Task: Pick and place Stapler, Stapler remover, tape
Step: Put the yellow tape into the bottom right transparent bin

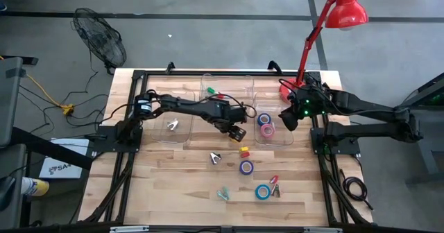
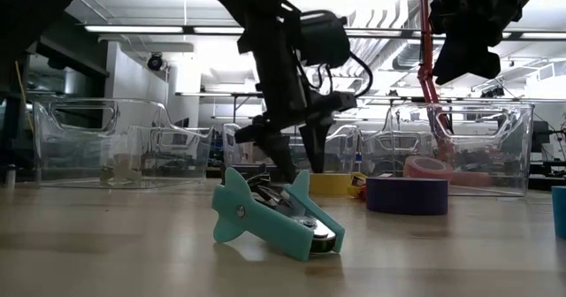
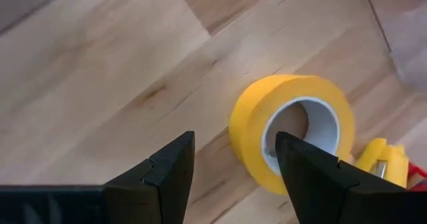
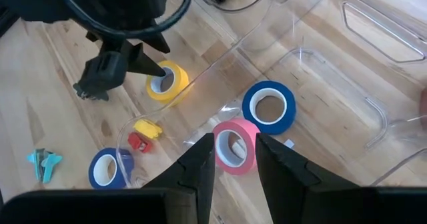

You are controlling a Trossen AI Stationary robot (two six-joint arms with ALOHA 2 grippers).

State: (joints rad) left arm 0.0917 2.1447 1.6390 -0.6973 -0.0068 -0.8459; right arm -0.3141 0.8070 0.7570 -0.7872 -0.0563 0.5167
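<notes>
Left wrist view has us hovering the left gripper (image 3: 233,164) right beside the yellow tape (image 3: 293,131) lying on the counter (image 3: 100,64), jaws open with nothing in them yet. So we're on the tape pickup, and next we'd need to slide over so one finger drops into the ring. Our right gripper (image 4: 235,159) hangs open over the clear bin (image 4: 347,71) with the blue tape (image 4: 269,108) and pink tape (image 4: 233,146) already inside

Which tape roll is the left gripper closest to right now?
The yellow tape roll, just beside the open left gripper; the other rolls lie farther off.
</notes>
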